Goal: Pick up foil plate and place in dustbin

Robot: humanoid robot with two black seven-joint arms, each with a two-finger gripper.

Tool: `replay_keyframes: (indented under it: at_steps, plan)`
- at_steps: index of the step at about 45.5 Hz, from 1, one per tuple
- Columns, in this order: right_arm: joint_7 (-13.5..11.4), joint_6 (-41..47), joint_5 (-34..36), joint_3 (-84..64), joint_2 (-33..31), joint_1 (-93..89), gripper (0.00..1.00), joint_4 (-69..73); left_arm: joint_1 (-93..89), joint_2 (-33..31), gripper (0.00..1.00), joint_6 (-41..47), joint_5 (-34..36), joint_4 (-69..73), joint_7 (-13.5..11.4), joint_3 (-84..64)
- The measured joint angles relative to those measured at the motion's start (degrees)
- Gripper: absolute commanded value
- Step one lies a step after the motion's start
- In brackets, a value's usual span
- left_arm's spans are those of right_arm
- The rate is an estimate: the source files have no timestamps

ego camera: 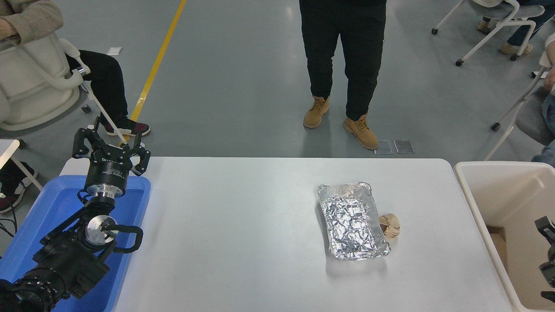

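On the white table (243, 225), right of centre, your foil plate (353, 221) lies flat and untouched; no part of the task appears done. Pick-up, carry and release all remain. Your right end effector (547, 251) shows only as a black sliver at the right edge, over the dustbin (477, 208), and you cannot tell whether it is open or closed. Your left end effector (110, 149) is parked over the blue tray (52, 203), fingers spread, holding nothing. The foil plate is a shiny, heavily crinkled rectangular tray with rounded corners and a raised rim, long axis running away from you. A crumpled brown paper ball (390, 225) sits touching its right rim. The dustbin stands just beyond the table's right edge.
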Motion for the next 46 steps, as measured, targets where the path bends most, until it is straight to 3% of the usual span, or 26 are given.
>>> replay_keyframes:
  at_steps: [46]
  plan:
    - [0.0, 0.1, 0.0, 0.3, 0.8, 0.5, 1.0, 0.0, 0.0, 0.0, 0.99, 0.0, 0.0, 0.0, 0.0, 0.0]
